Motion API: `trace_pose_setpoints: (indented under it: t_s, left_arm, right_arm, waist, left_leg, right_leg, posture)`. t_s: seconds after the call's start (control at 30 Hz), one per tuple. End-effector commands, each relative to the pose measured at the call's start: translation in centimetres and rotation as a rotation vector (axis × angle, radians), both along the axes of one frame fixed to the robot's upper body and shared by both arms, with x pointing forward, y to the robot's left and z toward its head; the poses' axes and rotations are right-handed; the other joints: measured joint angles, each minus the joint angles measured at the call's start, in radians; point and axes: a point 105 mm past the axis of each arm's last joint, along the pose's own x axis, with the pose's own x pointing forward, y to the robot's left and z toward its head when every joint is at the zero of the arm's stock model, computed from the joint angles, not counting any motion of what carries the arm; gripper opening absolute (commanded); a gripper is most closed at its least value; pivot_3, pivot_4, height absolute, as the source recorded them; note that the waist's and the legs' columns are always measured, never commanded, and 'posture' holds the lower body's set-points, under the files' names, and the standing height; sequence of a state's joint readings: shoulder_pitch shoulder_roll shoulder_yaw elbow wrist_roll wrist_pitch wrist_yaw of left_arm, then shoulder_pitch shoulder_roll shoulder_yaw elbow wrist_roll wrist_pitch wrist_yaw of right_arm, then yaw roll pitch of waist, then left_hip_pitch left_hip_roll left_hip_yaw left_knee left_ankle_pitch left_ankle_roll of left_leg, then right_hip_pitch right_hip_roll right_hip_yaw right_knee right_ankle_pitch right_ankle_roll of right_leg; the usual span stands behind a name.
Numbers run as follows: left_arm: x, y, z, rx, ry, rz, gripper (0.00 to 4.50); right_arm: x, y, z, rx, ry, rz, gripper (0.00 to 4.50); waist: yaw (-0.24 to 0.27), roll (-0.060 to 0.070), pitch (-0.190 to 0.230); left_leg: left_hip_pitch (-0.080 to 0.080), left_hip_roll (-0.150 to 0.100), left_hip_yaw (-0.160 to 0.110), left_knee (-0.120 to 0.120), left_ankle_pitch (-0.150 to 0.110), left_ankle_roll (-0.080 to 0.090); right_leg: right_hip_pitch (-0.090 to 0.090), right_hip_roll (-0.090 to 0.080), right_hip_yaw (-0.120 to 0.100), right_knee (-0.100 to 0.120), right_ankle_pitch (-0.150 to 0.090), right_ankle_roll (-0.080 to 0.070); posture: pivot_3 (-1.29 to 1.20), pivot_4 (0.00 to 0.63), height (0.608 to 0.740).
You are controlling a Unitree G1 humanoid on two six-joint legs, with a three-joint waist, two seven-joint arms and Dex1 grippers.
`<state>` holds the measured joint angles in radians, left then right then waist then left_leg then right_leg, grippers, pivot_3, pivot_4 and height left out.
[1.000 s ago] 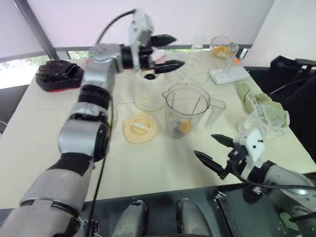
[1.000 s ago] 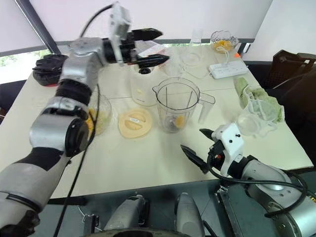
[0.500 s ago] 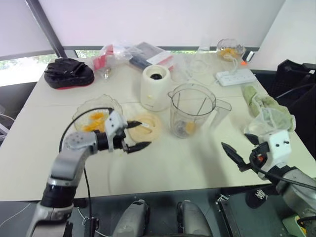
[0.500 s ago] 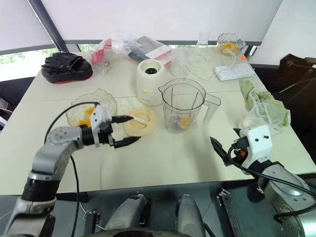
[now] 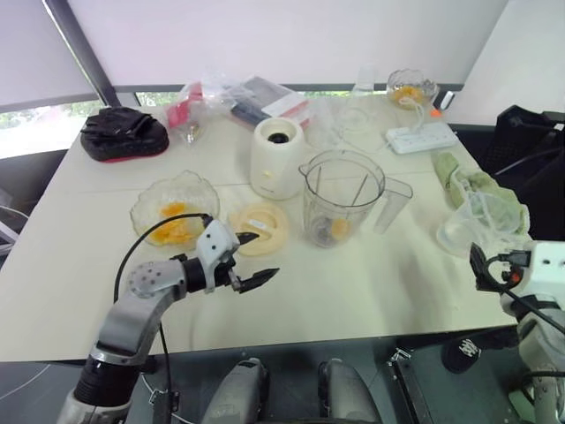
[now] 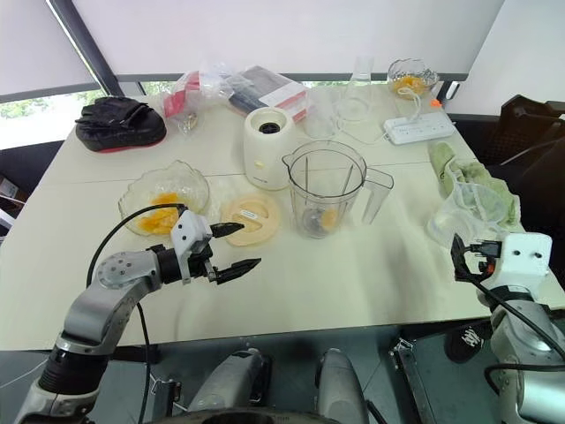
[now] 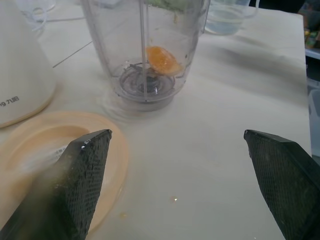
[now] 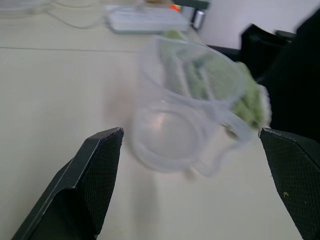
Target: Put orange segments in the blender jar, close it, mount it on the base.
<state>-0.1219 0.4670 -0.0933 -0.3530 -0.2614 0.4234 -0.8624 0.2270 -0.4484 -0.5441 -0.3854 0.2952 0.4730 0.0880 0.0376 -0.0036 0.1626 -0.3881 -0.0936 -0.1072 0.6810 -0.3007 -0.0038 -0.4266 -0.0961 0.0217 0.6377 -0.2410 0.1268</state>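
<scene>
- Hovering low over the table, the left gripper [image 5: 258, 256] has its jaws spread wide and holds nothing.
- Just beside its upper finger lies the pale lid [image 5: 269, 225]. Further ahead of the jaws stands the jar [image 5: 342, 199], open-topped, with one orange piece [image 7: 162, 60] at the bottom by the blades.
- Behind the jaws, by the wrist, is the glass bowl [image 5: 205, 187] with more orange pieces [image 5: 172, 225]. The white base [image 5: 278, 159] stands beyond the lid, beside the jar.
- Filling looks unfinished, so the next pick probably comes from the bowl. It would go best with the jaws turned back, lowered from above, and closed gently on one soft piece without nudging the lid or tipping the bowl.
- The left arm is bent at the elbow, its forearm low and level and the fingers pointing across toward the jar.
- The right gripper [image 8: 190, 134] is also wide open and empty at the table's near edge, facing a clear cup [image 8: 172, 150] and a green cloth [image 5: 477, 190], well apart from the jar.
</scene>
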Motion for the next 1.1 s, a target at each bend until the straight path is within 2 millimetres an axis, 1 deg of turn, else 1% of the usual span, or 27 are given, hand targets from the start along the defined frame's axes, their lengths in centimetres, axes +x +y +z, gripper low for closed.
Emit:
trace_pose_setpoints:
  t_s: [0.03, 0.1, 0.2, 0.5, 1.03, 1.1]
  left_arm:
    - [-0.5, -0.5, 1.3, -0.009, -0.066, -0.014, 4.43]
    - [-0.8, -0.5, 1.3, -0.013, -0.063, -0.01, 4.43]
    - [-0.9, -0.5, 1.4, -0.016, -0.063, -0.005, 4.43]
    - [-1.5, -0.7, 1.3, -0.016, -0.06, 0.007, 4.43]
    - [-1.5, -0.7, 1.4, 0.003, -0.077, 0.014, 4.43]
    - [-1.5, -0.8, 1.5, 0.003, -0.079, 0.014, 4.43]
  right_arm:
    - [-0.7, -2.6, 1.1, -0.035, -0.056, -0.129, 4.5]
    - [-0.7, -3.5, 1.1, -0.018, -0.063, -0.171, 4.5]
    - [-0.4, -4.0, 0.9, -0.005, -0.064, -0.193, 4.5]
    - [0.4, -4.4, 0.6, 0.031, -0.063, -0.202, 4.5]
    - [1.8, -6.2, -0.1, 0.085, -0.08, -0.29, 4.5]
    - [2.2, -6.4, 0.0, 0.089, -0.088, -0.296, 4.5]
  waist:
    - [-0.001, 0.001, 0.0]
    - [-0.001, 0.002, 0.0]
    - [-0.002, 0.004, -0.001]
    - [-0.002, 0.007, -0.002]
    - [-0.003, 0.008, -0.002]
    - [-0.004, 0.009, -0.002]
  left_leg:
    - [0.0, 0.0, 0.0, 0.0, 0.0, 0.0]
    - [0.0, 0.0, 0.0, 0.0, 0.0, 0.0]
    - [0.0, 0.0, 0.0, 0.0, 0.0, 0.0]
    - [0.0, 0.0, 0.0, 0.0, 0.0, 0.0]
    - [0.0, 0.0, 0.001, -0.001, 0.0, 0.0]
    - [0.0, 0.0, 0.001, -0.001, 0.0, 0.0]
  right_leg:
    - [0.0, 0.0, 0.0, 0.0, 0.0, 0.0]
    - [0.0, 0.0, 0.0, 0.0, 0.0, 0.0]
    - [0.0, 0.0, 0.0, 0.0, 0.0, 0.0]
    - [0.001, 0.0, 0.0, -0.001, 0.0, 0.0]
    - [0.001, 0.0, 0.0, -0.002, 0.0, 0.0]
    - [0.001, 0.0, 0.0, -0.002, 0.0, 0.0]
  posture:
    - [0.0, 0.15, 0.74]
    - [0.0, 0.15, 0.74]
    - [0.0, 0.15, 0.74]
    - [0.0, 0.15, 0.74]
    - [0.0, 0.15, 0.74]
    - [0.0, 0.15, 0.74]
